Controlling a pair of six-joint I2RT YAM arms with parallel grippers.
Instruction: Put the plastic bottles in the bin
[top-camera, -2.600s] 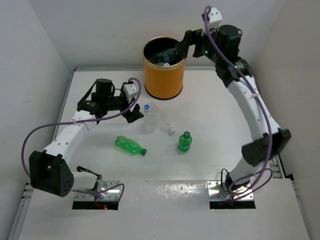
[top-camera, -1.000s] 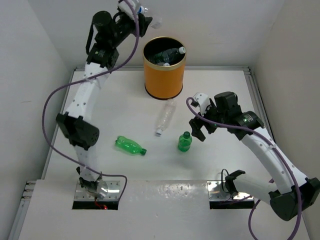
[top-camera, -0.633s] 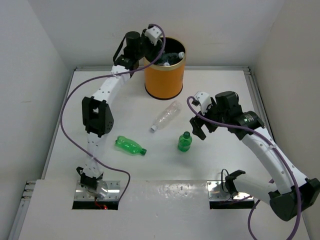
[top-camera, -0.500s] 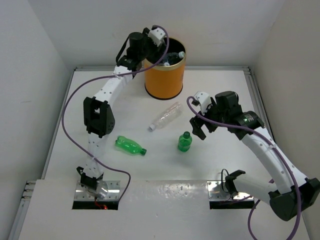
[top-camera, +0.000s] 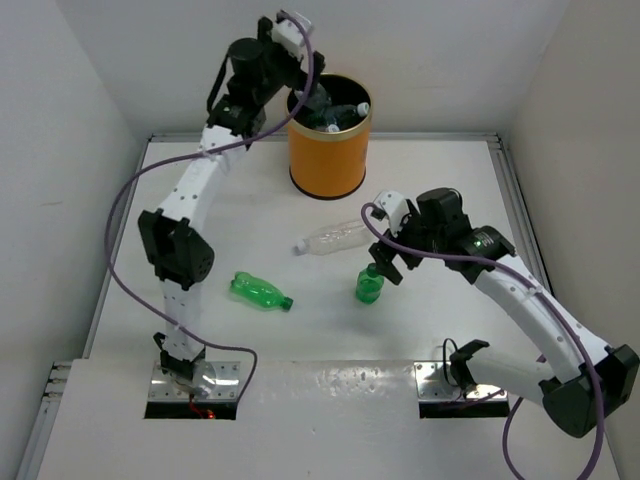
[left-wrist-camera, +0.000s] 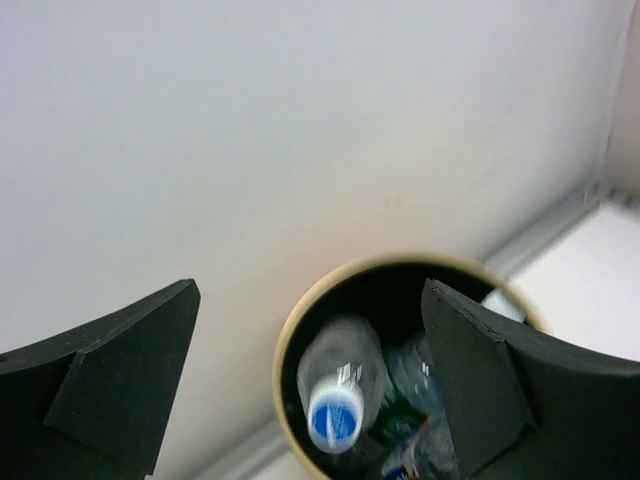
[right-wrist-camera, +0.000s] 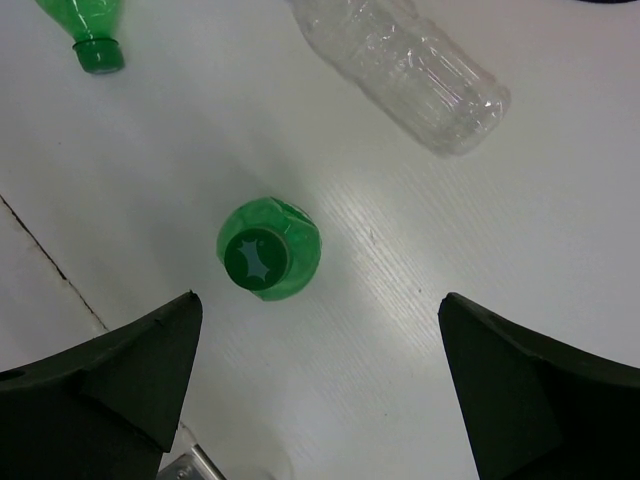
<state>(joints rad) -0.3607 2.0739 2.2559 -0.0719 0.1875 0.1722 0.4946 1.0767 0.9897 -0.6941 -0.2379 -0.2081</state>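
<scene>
Three bottles are out on the table (top-camera: 450, 190) and neither gripper holds a thing! Up top, the left gripper (left-wrist-camera: 310, 290) hangs directly over the bin (top-camera: 328, 160), fingers spread wide with nothing between them. Its wrist view is mostly white wall, with a slanted look into the dark inside at the bottom: a clear bottle with a blue cap (left-wrist-camera: 335, 410) lies on top, with more bottles packed beside it, too jumbled to count. The right gripper (right-wrist-camera: 320, 300), jaws apart too, hovers just over the upright green bottle (right-wrist-camera: 268, 250), on the near side of the bin. Between that one and the bin a clear bottle (top-camera: 335, 237) lies on its side; further from the bin and off to the left, a second green bottle (top-camera: 260, 291) lies flat. Looks past halfway: several in, three to go, the upright green one likely next.
</scene>
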